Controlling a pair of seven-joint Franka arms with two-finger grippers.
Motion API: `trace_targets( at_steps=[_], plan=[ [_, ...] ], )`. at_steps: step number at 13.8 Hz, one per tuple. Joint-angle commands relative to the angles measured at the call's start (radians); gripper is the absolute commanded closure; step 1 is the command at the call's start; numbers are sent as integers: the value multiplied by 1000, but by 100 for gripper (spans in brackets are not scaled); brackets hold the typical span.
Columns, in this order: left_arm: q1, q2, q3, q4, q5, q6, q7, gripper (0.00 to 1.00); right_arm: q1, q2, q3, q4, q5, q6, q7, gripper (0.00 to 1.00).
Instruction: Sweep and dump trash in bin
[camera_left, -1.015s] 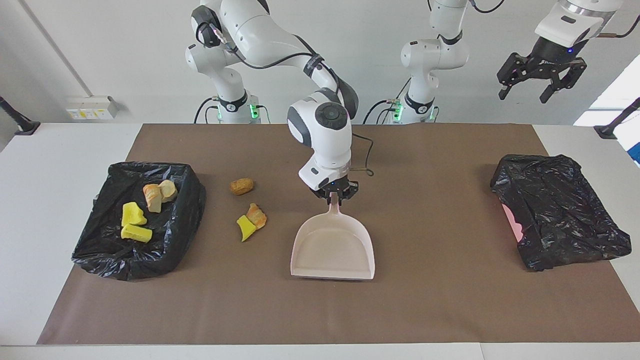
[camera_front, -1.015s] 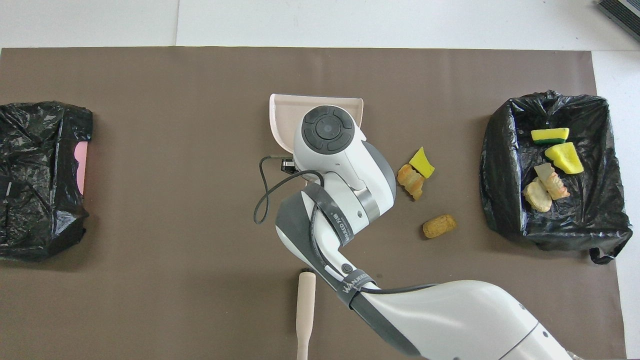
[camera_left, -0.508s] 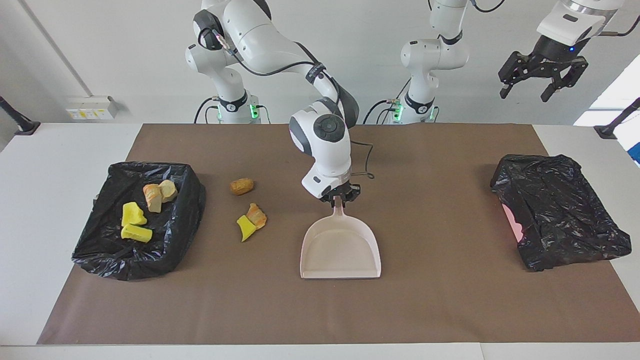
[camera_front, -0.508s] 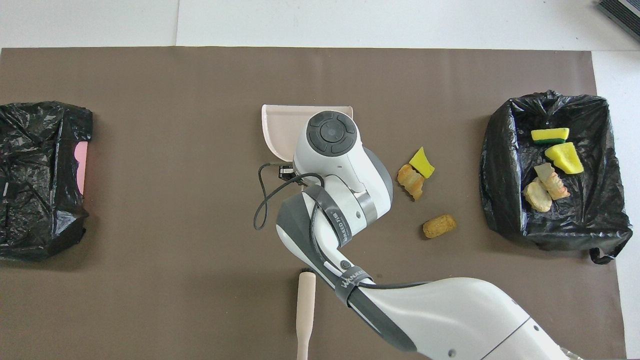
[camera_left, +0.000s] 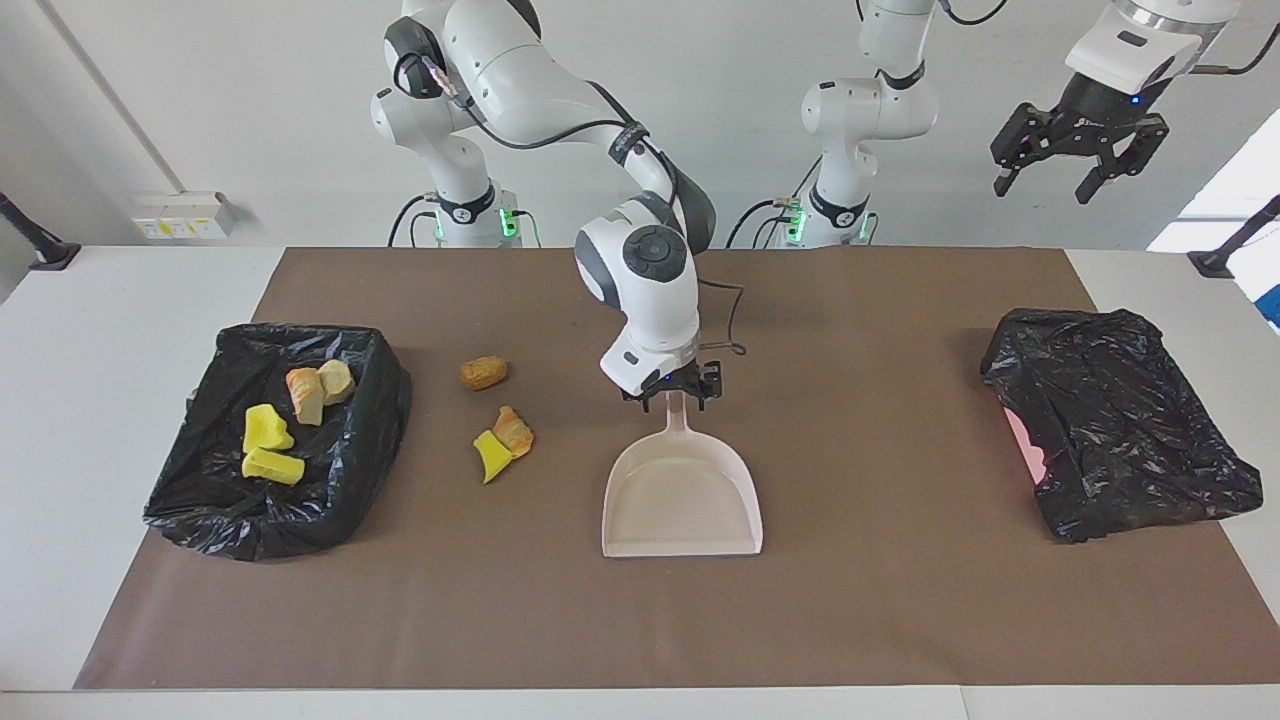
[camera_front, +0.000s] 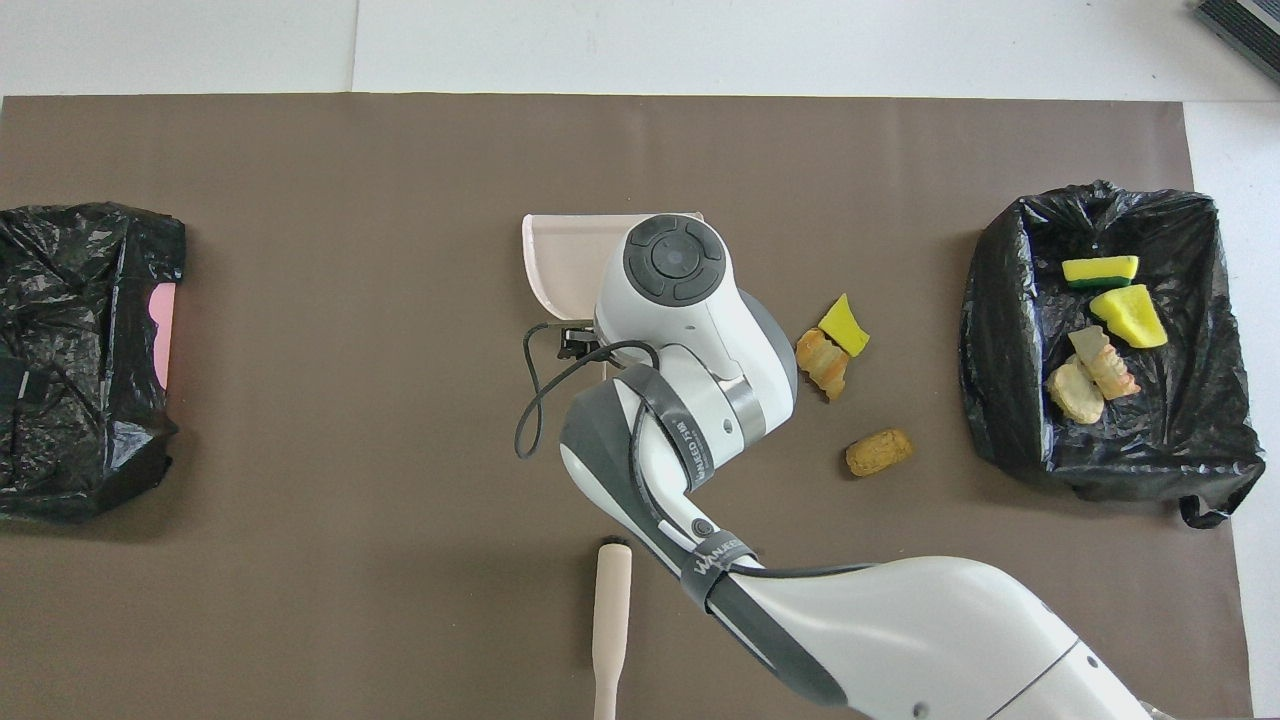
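Note:
A pale pink dustpan (camera_left: 682, 500) (camera_front: 560, 255) lies flat on the brown mat (camera_left: 880, 600) at mid-table. My right gripper (camera_left: 672, 392) stands open over its handle, a finger on each side. Three pieces of trash lie loose on the mat toward the right arm's end: a brown lump (camera_left: 483, 373) (camera_front: 878, 451), an orange-brown piece (camera_left: 514, 430) (camera_front: 822, 362) and a yellow chunk (camera_left: 490, 455) (camera_front: 846, 325). Several more pieces rest in the black-lined bin (camera_left: 370, 420) (camera_front: 1000, 380). My left gripper (camera_left: 1041, 190) waits open, high above the left arm's end.
A second bin wrapped in a black bag (camera_left: 1120, 420) (camera_front: 80, 360), pink showing at one side, sits at the left arm's end. A beige brush handle (camera_front: 611, 620) lies on the mat nearer to the robots than the dustpan.
The dustpan shifted slightly toward the left arm's end and settled flat. My right gripper opened off its handle. The left arm barely moved.

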Motion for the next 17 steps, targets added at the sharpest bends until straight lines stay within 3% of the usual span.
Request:
trace_targets(
  at_steps=[1, 4, 7, 11, 14, 17],
  plan=[
    [-6, -28, 10, -31, 6, 3, 15, 0, -17, -65, 5, -25, 32, -44, -35, 0],
    [-18, -27, 4, -30, 5, 7, 4, 0, -19, -151, 5, -53, 33, -187, -21, 0],
    [-19, -38, -5, -62, 5, 45, 2, 0, -2, -272, 5, -195, 77, -247, 12, 0],
    [-76, -29, -7, -155, 5, 173, 5, 0, 87, -396, 7, -399, 122, -219, 110, 0],
    [-159, -19, -7, -244, 5, 291, 2, 0, 180, -555, 5, -688, 223, -2, 162, 0],
    [-263, 4, -7, -322, 5, 391, -51, 0, 245, -660, 5, -843, 303, 37, 184, 0]
  ],
)
